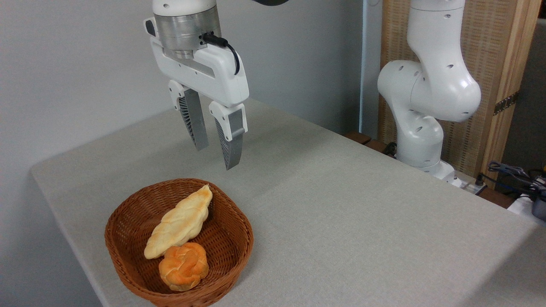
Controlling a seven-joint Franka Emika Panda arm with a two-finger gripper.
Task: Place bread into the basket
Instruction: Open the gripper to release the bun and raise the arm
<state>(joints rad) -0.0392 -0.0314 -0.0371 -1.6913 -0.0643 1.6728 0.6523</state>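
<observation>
Orange-golden and knotted, the small round bun [184, 266] lies inside the oval brown woven wicker basket [232, 247] at lower left of the frame, touching the long pale-yellow braided loaf [179, 222]; placement appears complete, so any withdrawal should go straight upward, clear of the rim. White two-finger gripper [215, 155] hangs above the basket's far edge, fingers pointing down, slightly tilted, parted and empty.

A long pale-yellow braided loaf [179, 222] lies diagonally at near left, one end raised toward the far side. The table [341, 213] carries a light grey cloth. A pale grey wall [76, 64] stands at far left. At far right, a woven panel in a wooden frame [495, 51]; below it, dark cables [512, 172].
</observation>
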